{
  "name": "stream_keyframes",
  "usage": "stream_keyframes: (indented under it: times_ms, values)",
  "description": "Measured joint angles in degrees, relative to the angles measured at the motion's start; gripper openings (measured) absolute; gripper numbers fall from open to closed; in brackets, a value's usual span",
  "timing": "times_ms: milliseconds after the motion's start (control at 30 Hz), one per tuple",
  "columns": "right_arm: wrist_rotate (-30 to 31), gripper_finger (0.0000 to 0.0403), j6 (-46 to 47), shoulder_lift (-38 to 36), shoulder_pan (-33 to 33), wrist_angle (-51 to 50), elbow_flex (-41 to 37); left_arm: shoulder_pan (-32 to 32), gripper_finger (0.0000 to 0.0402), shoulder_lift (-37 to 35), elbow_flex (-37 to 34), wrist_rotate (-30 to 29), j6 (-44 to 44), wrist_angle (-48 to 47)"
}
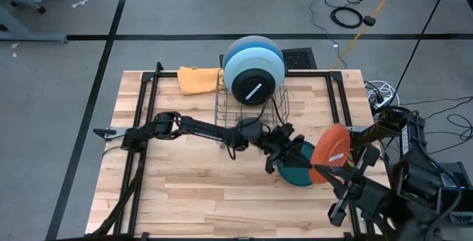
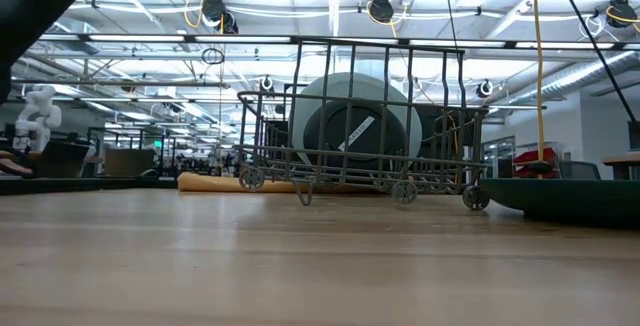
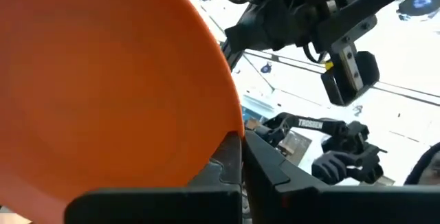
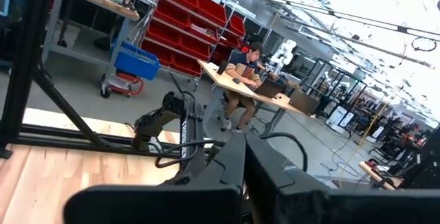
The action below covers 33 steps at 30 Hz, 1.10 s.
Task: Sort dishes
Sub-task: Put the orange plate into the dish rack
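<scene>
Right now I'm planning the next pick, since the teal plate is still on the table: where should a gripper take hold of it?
Probably by its raised rim. The teal plate lies flat on the table, right of the wire rack. Its near edge looks most exposed, while the orange plate overlaps its right side, so come from above at that near edge.

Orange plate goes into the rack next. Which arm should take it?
Left. The left gripper looks shut on the orange plate at its rim, tilted above the dark teal plate, with the wire rack close by. The right gripper is shut on nothing.
</scene>
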Motion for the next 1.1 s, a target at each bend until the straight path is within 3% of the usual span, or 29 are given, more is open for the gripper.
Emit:
stream_keyframes:
  times_ms: [133,367,767,1100]
  values:
    - [0.01,0.0000,-5.22,0.00,-0.11,3.41,0.59,1.02,0.0000,-0.93,0.00,1.00,0.17,0.42]
    - [-0.03,0.0000,-6.52,0.02,-0.53,3.98,0.59,3.31,0.0000,-4.69,-3.16,0.98,5.40,-3.65]
    - [-0.03,0.0000,-9.51,0.00,-3.97,3.87,0.59,8.42,0.0000,-24.28,-28.11,0.75,16.25,-3.92]
    - [-1.34,0.0000,-10.17,0.00,-10.25,3.17,0.59,18.38,0.0000,-37.58,-44.55,13.92,18.24,-3.12]
